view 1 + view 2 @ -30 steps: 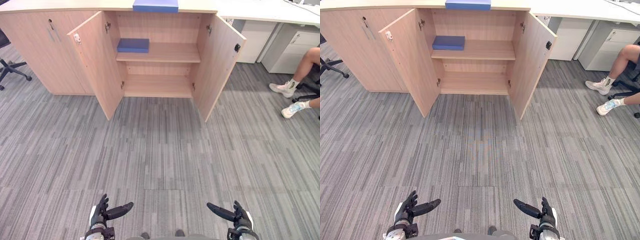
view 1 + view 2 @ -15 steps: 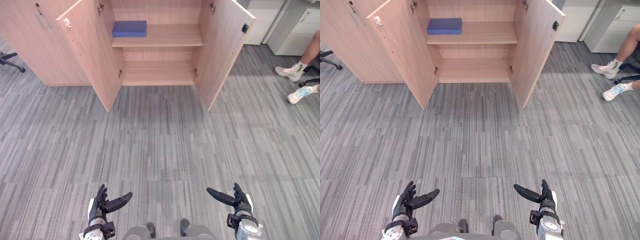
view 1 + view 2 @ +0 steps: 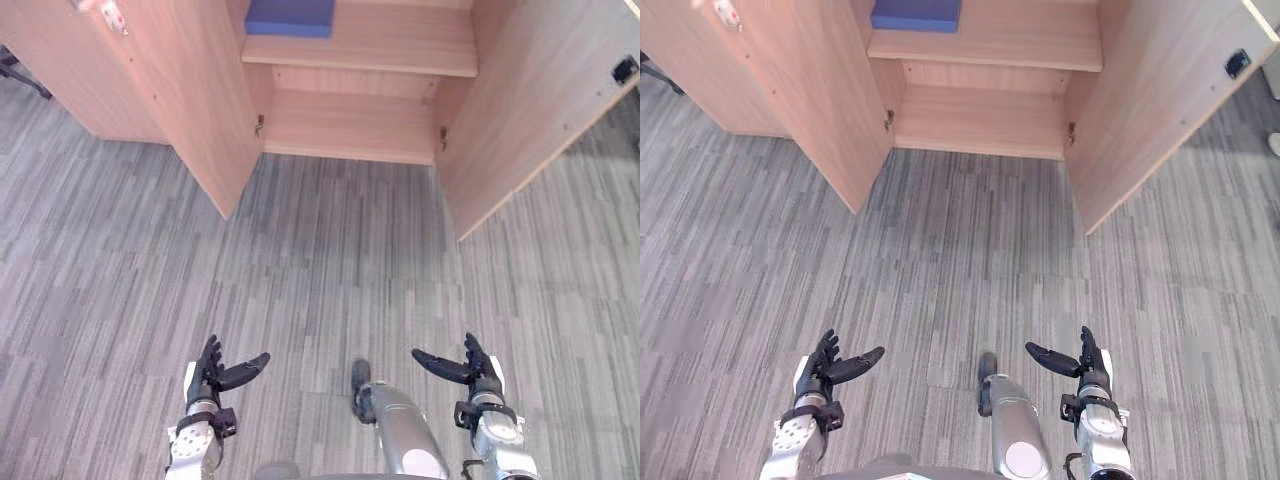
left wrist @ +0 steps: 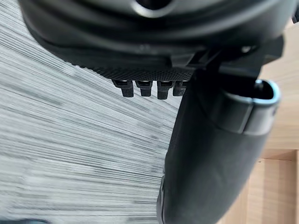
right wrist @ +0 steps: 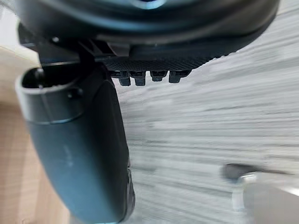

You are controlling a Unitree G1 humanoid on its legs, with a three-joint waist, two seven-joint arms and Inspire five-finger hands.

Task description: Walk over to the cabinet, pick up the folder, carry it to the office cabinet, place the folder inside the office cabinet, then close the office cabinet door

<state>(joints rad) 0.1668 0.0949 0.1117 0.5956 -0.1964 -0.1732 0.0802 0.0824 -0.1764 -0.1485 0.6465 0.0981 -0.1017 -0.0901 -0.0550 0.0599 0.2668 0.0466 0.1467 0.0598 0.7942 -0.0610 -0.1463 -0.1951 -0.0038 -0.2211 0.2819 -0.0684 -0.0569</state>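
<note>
A blue folder (image 3: pixel 290 17) lies on the upper shelf of the open wooden cabinet (image 3: pixel 350 125) ahead, towards the shelf's left end. Both cabinet doors stand wide open: the left door (image 3: pixel 190 90) and the right door (image 3: pixel 545 110). My left hand (image 3: pixel 215 375) hangs low at the near left with straight fingers and holds nothing. My right hand (image 3: pixel 470 370) hangs low at the near right, also open and empty. Both hands are far short of the cabinet. In the wrist views each hand's thumb (image 4: pixel 210 154) (image 5: pixel 79 144) stands out over grey carpet.
Grey striped carpet (image 3: pixel 330 270) lies between me and the cabinet. The two open doors jut out towards me on either side of the opening. The lower shelf (image 3: pixel 350 130) holds nothing. A chair base (image 3: pixel 20 70) shows at the far left.
The camera has moved closer to the cabinet, which now reaches the top edge of the view. The cabinet top and the seated person's legs have left the picture. Both hands stay open and low.
</note>
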